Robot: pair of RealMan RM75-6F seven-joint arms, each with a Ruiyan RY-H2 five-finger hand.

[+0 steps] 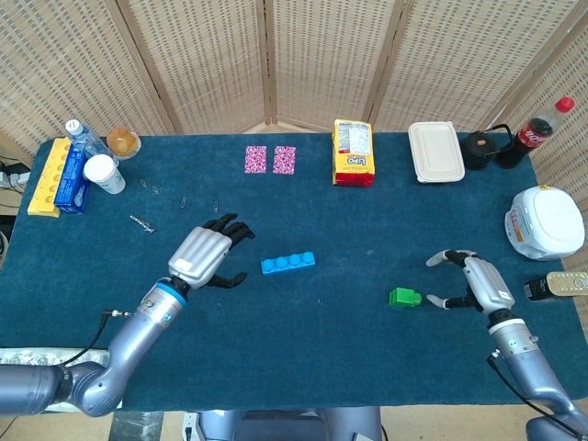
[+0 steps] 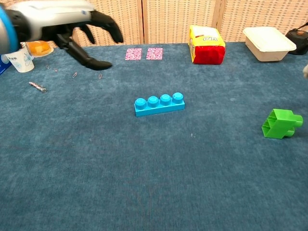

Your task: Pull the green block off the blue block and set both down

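Note:
The blue block [image 1: 288,264] [image 2: 159,104] lies flat on the cloth near the middle, studs up, with nothing on it. The green block [image 1: 403,298] [image 2: 281,123] lies on its side to the right, apart from the blue one. My left hand [image 1: 208,254] [image 2: 82,30] hovers left of the blue block, fingers spread and empty. My right hand [image 1: 476,284] is just right of the green block, fingers apart and holding nothing; the chest view shows only a sliver of it at the right edge.
A yellow and red bag [image 1: 353,152] and two pink cards [image 1: 270,159] lie at the back. A white box [image 1: 435,152], cola bottle [image 1: 541,129] and white cooker [image 1: 546,223] stand right. A cup [image 1: 103,174], yellow tray [image 1: 50,177] and paper clips sit left.

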